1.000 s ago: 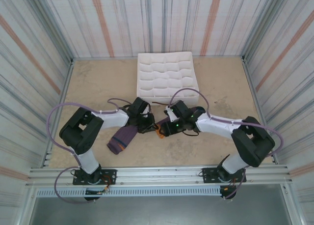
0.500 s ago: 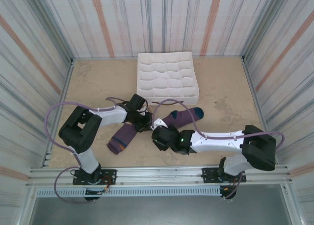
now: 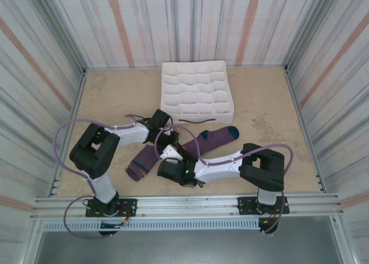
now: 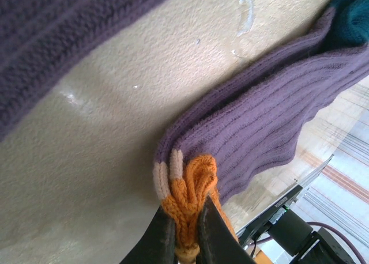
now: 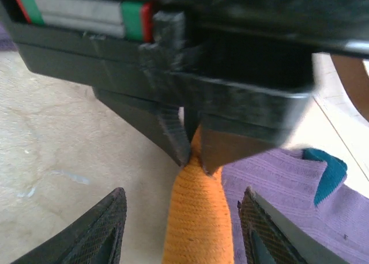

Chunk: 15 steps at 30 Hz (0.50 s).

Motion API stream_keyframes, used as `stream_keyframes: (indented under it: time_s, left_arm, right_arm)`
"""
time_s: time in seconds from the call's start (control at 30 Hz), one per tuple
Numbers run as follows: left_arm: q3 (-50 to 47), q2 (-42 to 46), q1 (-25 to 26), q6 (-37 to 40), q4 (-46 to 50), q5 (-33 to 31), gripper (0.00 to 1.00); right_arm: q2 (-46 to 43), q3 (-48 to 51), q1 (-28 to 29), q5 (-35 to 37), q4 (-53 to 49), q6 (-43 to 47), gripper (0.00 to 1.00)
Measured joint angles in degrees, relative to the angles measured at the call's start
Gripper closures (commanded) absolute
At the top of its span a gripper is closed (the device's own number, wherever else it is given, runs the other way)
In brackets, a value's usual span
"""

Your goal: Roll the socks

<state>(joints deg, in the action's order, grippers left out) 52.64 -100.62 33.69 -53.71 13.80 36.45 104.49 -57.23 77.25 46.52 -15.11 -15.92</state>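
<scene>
Since the earlier frame, the right arm has swung leftward across the table, bringing the right claw (image 3: pixel 172 155) up to the left claw (image 3: pixel 168 139).

Left claw (image 4: pixel 185 223): clenched, its fingers (image 4: pixel 164 235) pinching the bunched orange end (image 4: pixel 193 186) of the first sock (image 3: pixel 214 138).

Right claw (image 5: pixel 183 212): released, jaws roughly half spread. One finger (image 5: pixel 109 223) stands on each side of the same orange end (image 5: pixel 199 235), with a gap visible on both sides and no contact.

Socks, two in all, both purple. The first lies flat and stretched out on the table (image 3: pixel 265 102), running from the pinched orange end to a teal patch (image 3: pixel 231 131) at its far tip. The second sock (image 3: pixel 142 162) lies just beside the left arm, apart from both claws, flat and unrolled.

One white compartment box (image 3: pixel 196 94) sits behind the socks, just a small gap from the first one's teal tip.
</scene>
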Motion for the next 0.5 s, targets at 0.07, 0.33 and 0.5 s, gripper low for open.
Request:
stream_keyframes:
  time_s: [0.07,0.33,0.5]
  left_arm:
    - [0.0,0.0,0.0,0.1,0.1,0.0,1.00]
    - [0.0,0.0,0.0,0.2,0.1,0.2,1.00]
    - [0.0,0.0,0.0,0.6,0.2,0.1,1.00]
  right_arm:
    - [2.3,-1.6,0.0,1.4,-1.5,-0.2,0.45]
    - [7.3,-5.0,0.3,5.5,-6.4,-2.4,0.58]
    - [8.8,-6.1,0.3,6.9,-8.0,-3.5,0.86]
